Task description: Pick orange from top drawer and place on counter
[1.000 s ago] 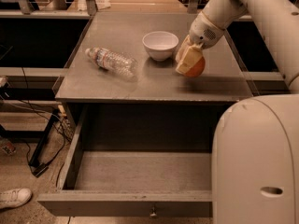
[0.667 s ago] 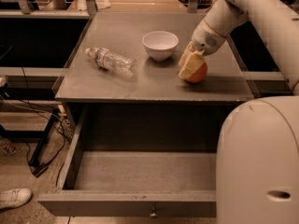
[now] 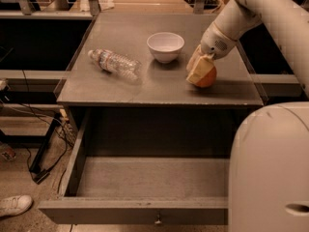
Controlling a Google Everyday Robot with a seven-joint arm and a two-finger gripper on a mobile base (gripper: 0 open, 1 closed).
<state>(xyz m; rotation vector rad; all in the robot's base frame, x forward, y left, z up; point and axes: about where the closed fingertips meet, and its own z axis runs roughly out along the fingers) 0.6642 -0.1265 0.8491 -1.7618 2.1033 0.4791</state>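
Observation:
The orange (image 3: 209, 78) sits low on the right front part of the counter (image 3: 145, 88), touching or just above the surface. My gripper (image 3: 200, 70) reaches down from the upper right. Its cream fingers (image 3: 197, 73) are opening around the orange's left side. The top drawer (image 3: 145, 178) is pulled open below the counter. Its grey floor is bare, and its small metal knob (image 3: 158, 220) shows at the centre of the front panel.
A white bowl (image 3: 165, 46) stands on the counter just left of the gripper. A clear plastic bottle (image 3: 114, 63) lies on its side at the left. My white body (image 3: 270, 168) fills the lower right. A shoe (image 3: 14, 204) and cables lie on the floor at left.
My gripper has moved slightly right and down with the orange, bringing it lower onto the counter's right front part.

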